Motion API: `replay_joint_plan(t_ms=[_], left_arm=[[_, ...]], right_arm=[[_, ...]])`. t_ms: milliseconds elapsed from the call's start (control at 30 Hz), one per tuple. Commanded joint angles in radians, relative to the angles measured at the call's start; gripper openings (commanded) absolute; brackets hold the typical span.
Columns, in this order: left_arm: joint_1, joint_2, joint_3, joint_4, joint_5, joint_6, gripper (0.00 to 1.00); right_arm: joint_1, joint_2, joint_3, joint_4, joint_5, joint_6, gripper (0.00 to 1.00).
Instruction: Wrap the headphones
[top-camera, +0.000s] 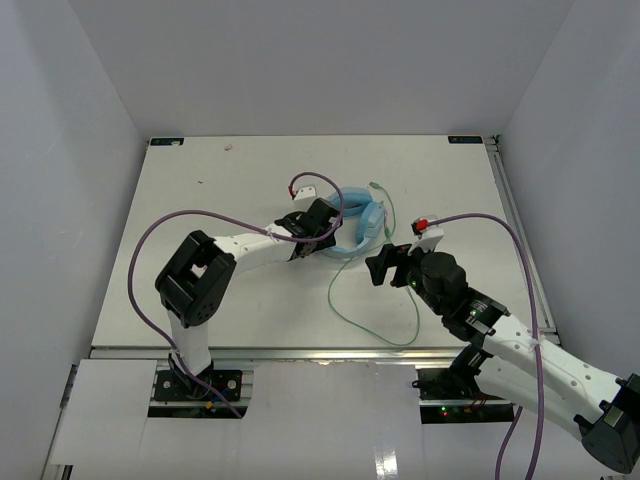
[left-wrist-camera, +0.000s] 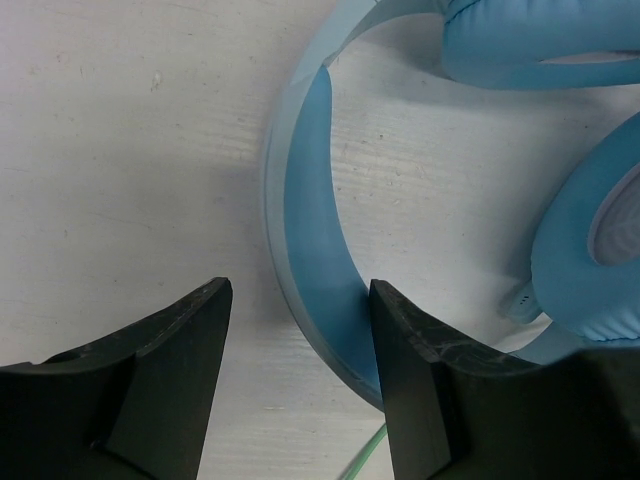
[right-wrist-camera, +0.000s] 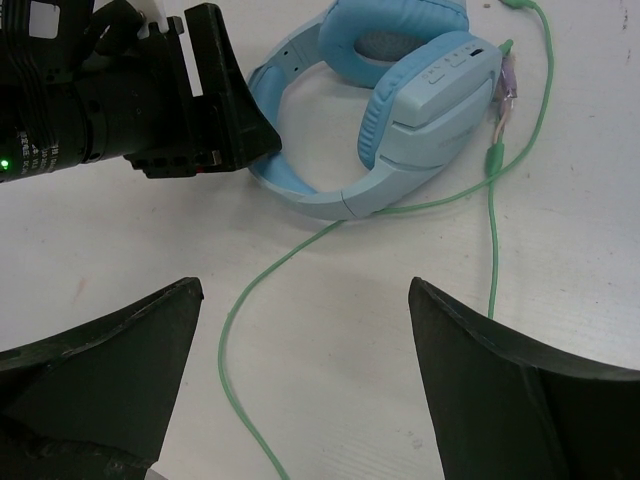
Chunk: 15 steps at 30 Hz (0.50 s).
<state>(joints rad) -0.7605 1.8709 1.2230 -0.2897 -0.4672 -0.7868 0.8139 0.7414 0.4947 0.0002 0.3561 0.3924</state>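
The light blue headphones (top-camera: 362, 222) lie on the table behind centre, earcups side by side (right-wrist-camera: 410, 100). Their thin green cord (top-camera: 372, 326) loops toward the near edge and also trails behind the earcups. My left gripper (top-camera: 322, 238) is down at the headband (left-wrist-camera: 310, 190), open, one finger on each side of it. The right-hand finger (left-wrist-camera: 420, 370) touches the band's inner face, while the other finger (left-wrist-camera: 170, 350) stands apart from it. My right gripper (right-wrist-camera: 305, 285) hovers wide open just in front of the headphones, above a bend of the cord (right-wrist-camera: 225, 330), holding nothing.
Purple robot cables (top-camera: 160, 235) arc over both arms. The left gripper's body (right-wrist-camera: 150, 100) sits close beside the headband in the right wrist view. A small connector (right-wrist-camera: 505, 90) lies by the cord at the right earcup. White walls enclose the table (top-camera: 200, 200).
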Motion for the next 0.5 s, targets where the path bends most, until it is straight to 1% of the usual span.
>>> replay_joint_plan(t_ms=[0,167,233,367,467], left_arm=[[0.001,-0.018,0.044,0.0,-0.028,-0.009,0.68],[0.003,0.027,0.072,0.007,-0.023,0.003,0.66],[0.003,0.048,0.083,0.006,-0.031,0.013,0.6],[0.004,0.031,0.075,0.02,-0.033,0.011,0.41],[0.013,0.033,0.073,0.026,-0.016,0.044,0.29]], right_arm=[[0.007,-0.008,0.004,0.024,0.002,0.003,0.91],[0.007,-0.019,0.001,0.024,0.011,0.0,0.91],[0.007,-0.02,-0.001,0.024,0.015,0.0,0.91],[0.007,-0.022,0.001,0.024,0.014,0.0,0.91],[0.007,-0.026,0.0,0.023,0.011,0.0,0.91]])
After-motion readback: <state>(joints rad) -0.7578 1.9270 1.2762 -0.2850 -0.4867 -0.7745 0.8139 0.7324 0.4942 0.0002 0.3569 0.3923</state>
